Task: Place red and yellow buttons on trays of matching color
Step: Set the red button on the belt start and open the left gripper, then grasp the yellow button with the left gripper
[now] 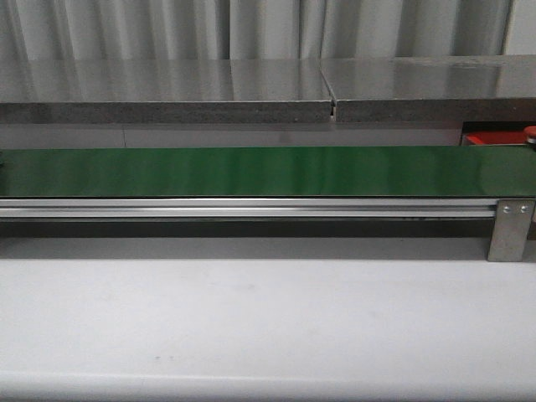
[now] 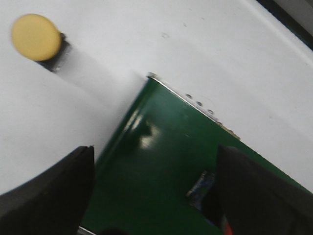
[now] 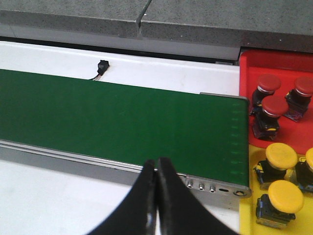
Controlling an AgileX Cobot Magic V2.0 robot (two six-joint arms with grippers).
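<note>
- Black fingers of the right claw (image 3: 156, 196), nearest the lens in its wrist view, are pressed together on nothing, over the near rail of the green belt (image 3: 117, 122).
- Beyond and to one side of that claw, past the belt's end, sits the red tray (image 3: 274, 63) with three red buttons (image 3: 275, 106); beside it the yellow tray (image 3: 246, 196) holds yellow buttons (image 3: 286, 196).
- Left claw (image 2: 154, 196) hangs with fingers well apart, empty, above the belt's other end.
- One yellow button (image 2: 35, 36) stands on the white table (image 2: 195, 49), off that belt corner, well apart from the left claw.
- My judgement: the left arm is the nearer one to this stray button.
</note>
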